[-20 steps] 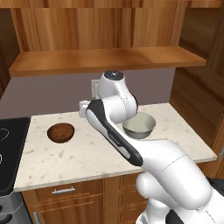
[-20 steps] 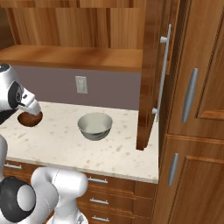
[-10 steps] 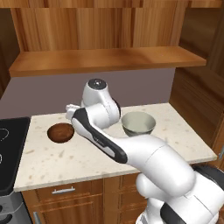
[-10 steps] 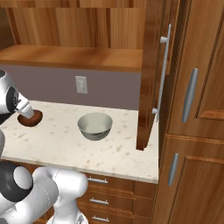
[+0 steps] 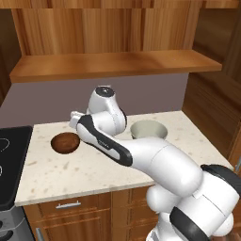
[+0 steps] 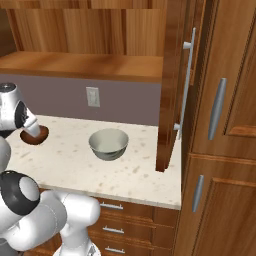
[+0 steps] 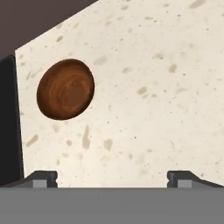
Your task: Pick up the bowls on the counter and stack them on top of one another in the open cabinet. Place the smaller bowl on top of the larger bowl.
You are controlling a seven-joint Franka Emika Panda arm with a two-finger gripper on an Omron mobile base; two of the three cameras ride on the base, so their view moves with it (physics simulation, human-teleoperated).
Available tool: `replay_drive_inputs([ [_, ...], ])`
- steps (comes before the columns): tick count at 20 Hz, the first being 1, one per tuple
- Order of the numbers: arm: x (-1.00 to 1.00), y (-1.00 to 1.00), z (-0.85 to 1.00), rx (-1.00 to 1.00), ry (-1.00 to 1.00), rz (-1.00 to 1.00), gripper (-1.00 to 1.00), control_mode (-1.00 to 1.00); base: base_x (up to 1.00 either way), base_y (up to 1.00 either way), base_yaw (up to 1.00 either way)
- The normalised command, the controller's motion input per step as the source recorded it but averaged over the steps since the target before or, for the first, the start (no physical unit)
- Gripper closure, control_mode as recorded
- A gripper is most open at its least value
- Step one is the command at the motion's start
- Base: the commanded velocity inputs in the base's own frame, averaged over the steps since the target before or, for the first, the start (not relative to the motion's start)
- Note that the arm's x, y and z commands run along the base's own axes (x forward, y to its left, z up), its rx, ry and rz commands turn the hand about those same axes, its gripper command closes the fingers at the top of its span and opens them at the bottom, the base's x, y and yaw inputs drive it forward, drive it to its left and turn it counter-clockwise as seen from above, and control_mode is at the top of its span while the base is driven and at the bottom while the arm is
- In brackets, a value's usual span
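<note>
Left base view: the smaller bowl [image 5: 65,142] sat on the counter [image 5: 70,174], left of the larger bowl [image 5: 148,130]. Right base view: the smaller bowl [image 6: 40,136] lay left of the larger bowl. Hand view: the gripper [image 7: 112,179] was wide open, empty, above the counter near the smaller bowl.

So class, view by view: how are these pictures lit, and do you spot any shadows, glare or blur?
Left base view: even, soft light, no shadow round the brown bowl on the counter, no glare. Right base view: the grey-green bowl has a shaded outer wall and no shadow beneath, edges sharp. Hand view: flat light, speckles slightly soft, the fingertips crisp, no distortion.
</note>
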Motion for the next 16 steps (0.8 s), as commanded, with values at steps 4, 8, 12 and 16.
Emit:
replay_drive_inputs([
  [4, 0.03, -0.07, -0.12, 0.00, 0.00, 0.00, -1.00, -1.00, 0.00, 0.00, 0.00],
  [8, 0.09, 0.00, -0.22, -0.01, 0.00, 0.00, -1.00, -1.00, 0.00, 0.00, 0.00],
  [12, 0.19, 0.00, -0.26, 0.00, 0.00, 0.00, -1.00, -1.00, 0.00, 0.00, 0.00],
  [16, 0.32, 0.00, -0.23, 0.00, 0.00, 0.00, -1.00, -1.00, 0.00, 0.00, 0.00],
])
